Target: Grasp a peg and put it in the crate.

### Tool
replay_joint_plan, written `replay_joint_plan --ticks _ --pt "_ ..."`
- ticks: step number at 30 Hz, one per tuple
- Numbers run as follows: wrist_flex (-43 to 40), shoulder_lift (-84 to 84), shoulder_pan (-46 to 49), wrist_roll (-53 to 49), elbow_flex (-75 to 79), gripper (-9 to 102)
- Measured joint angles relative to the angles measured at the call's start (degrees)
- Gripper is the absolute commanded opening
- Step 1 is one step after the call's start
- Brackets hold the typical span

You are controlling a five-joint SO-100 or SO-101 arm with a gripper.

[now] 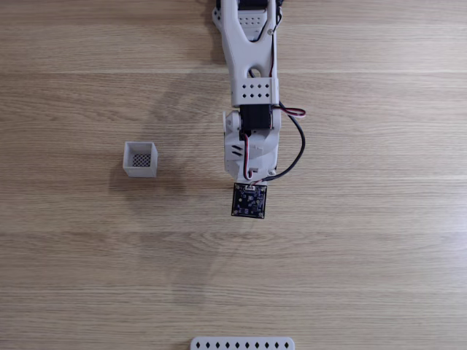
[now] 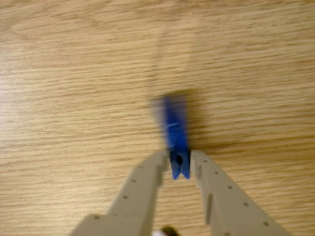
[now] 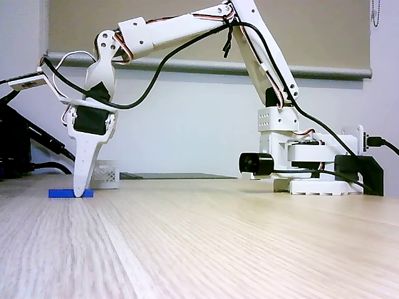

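In the wrist view the bright blue peg [image 2: 176, 129] lies on the wooden table and points away from me, its far end blurred. My gripper [image 2: 179, 156] is shut on its near end, one beige finger pressing each side. From the side fixed view the gripper [image 3: 80, 192] stands tip-down on the peg [image 3: 64, 194], which rests flat on the table. The white crate [image 1: 140, 159] with its dark mesh bottom stands left of the arm in the top-down fixed view, well apart from the gripper. It also sits just behind the gripper in the side view, crate [image 3: 106, 174].
A white strip with diamond-shaped holes [image 1: 242, 343] lies at the near table edge in the top-down view. The wrist camera board [image 1: 249, 200] covers the fingers there. The arm's base [image 3: 312, 168] and cables stand to the right in the side view.
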State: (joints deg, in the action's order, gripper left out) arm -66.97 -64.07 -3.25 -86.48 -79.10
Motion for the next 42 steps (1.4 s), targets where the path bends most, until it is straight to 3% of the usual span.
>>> replay_joint_plan --ticks 6,11,25,30,36,42 --pt "0.79 0.0 0.0 0.18 0.0 -1" --pt "8.35 -1.49 0.79 -0.18 -3.69 -1" --pt "57.48 -34.63 18.11 0.53 -50.19 -1" --pt "69.96 -40.87 26.81 0.53 -59.41 -1" --pt "77.78 -42.19 33.05 0.53 -63.19 -1" --pt "78.66 -42.19 34.19 0.53 -65.48 -1"
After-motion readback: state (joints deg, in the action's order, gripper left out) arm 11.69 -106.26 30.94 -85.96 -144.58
